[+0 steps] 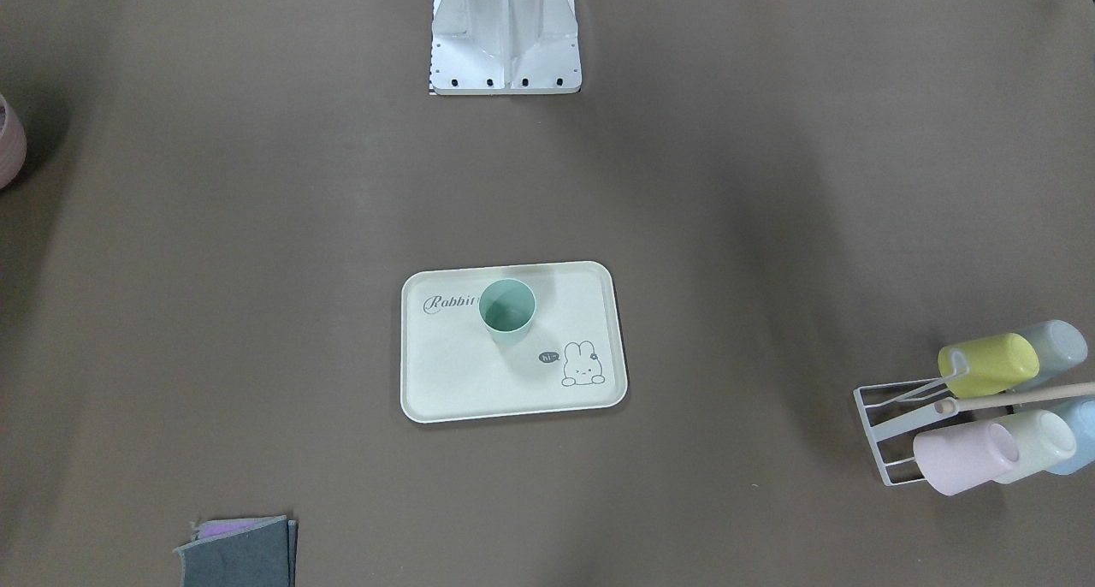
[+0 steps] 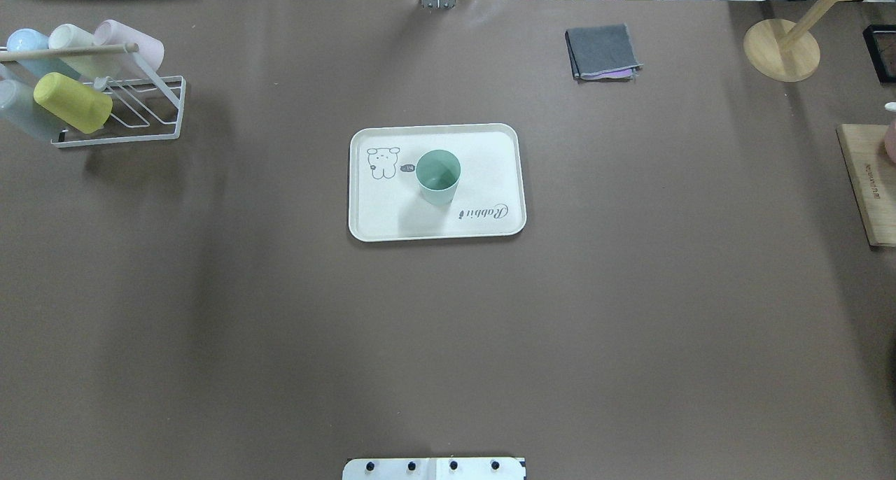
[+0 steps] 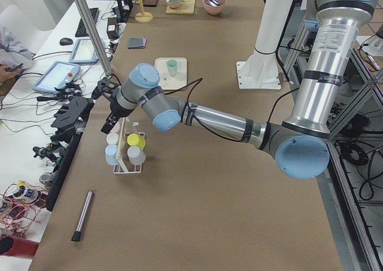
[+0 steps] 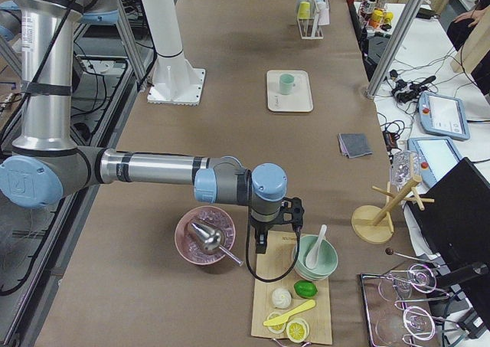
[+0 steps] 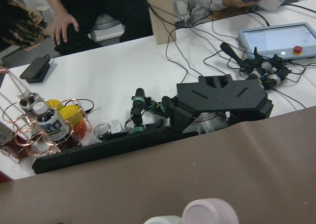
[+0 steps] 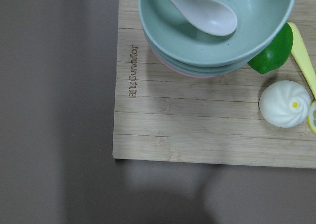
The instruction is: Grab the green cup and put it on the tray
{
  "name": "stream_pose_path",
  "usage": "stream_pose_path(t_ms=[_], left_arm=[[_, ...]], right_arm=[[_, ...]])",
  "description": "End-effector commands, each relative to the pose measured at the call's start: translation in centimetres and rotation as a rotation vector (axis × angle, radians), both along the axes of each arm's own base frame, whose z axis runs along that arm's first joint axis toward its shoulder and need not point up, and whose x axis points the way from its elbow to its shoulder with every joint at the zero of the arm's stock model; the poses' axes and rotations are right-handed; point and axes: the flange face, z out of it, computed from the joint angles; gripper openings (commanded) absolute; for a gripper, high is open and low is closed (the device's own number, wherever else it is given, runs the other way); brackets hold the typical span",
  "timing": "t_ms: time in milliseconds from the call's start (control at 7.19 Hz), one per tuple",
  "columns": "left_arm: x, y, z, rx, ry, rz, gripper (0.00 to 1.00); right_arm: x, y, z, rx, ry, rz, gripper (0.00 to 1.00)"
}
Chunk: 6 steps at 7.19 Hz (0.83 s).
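Left pincer (image 3: 109,122): seen only small and dark in the left side view, over the cup rack; its jaws are wide open. Its wrist camera shows no fingers, only two cup tops, the desk (image 5: 237,169) edge and cluttered cables beyond.
Right pincer (image 4: 262,243): seen only in the right side view, at the end of the wooden board; its jaws are wide open too. Its wrist camera shows none of it.
Cut off: pale blue cups (image 2: 19,43) run off the overhead view's left edge; wooden board (image 2: 866,186) is clipped at the right edge.
Cup rack (image 2: 164,109): white wire, far left of the overhead view; holds a yellow cup (image 2: 70,102), whitish cup (image 2: 73,46) and pink cup (image 2: 133,43), all upside down.
Tray (image 2: 378,214): desk centre, flat, well apart from both arms.
Green cup (image 2: 439,177): upright on the tray, mouth up, empty, between the bunny drawing and the "Rabbit" script, touched by neither pincer.
Folded cloth (image 2: 602,52): dark grey, right of the tray, far side.
Stacked bowls (image 6: 217,36): on the board; the top one holds a white spoon (image 6: 207,14). A white bun (image 6: 287,104) sits beside them.
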Motion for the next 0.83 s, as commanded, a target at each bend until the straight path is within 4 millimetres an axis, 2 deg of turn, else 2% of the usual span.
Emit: stream_pose_path(t_ms=[0, 139, 278, 417, 556, 695], left_arm=[[-3.8, 2.1, 6.5, -0.205, 0.115, 0.070, 0.97], [-3.9, 3.3, 8.2, -0.279, 0.124, 0.068, 0.97], [-3.7, 7.2, 10.2, -0.303, 0.116, 0.082, 0.97], [-3.6, 10.6, 11.0, -0.322, 0.116, 0.081, 0.97], [-3.5, 12.3, 10.8, -0.345, 0.117, 0.081, 0.97], [-3.3, 12.6, 10.0, -0.394, 0.118, 0.084, 0.97]], right_arm=[[0.0, 0.1, 0.0, -0.001, 0.000, 0.001, 1.00], [0.0, 0.0, 0.0, 0.000, 0.000, 0.000, 1.00], [0.0, 0.0, -0.1, 0.002, 0.000, 0.000, 1.00], [0.0, 0.0, 0.0, -0.001, 0.000, 0.001, 1.00], [0.0, 0.1, 0.1, -0.001, 0.000, 0.000, 1.00], [0.0, 0.0, 0.0, 0.000, 0.000, 0.000, 1.00]])
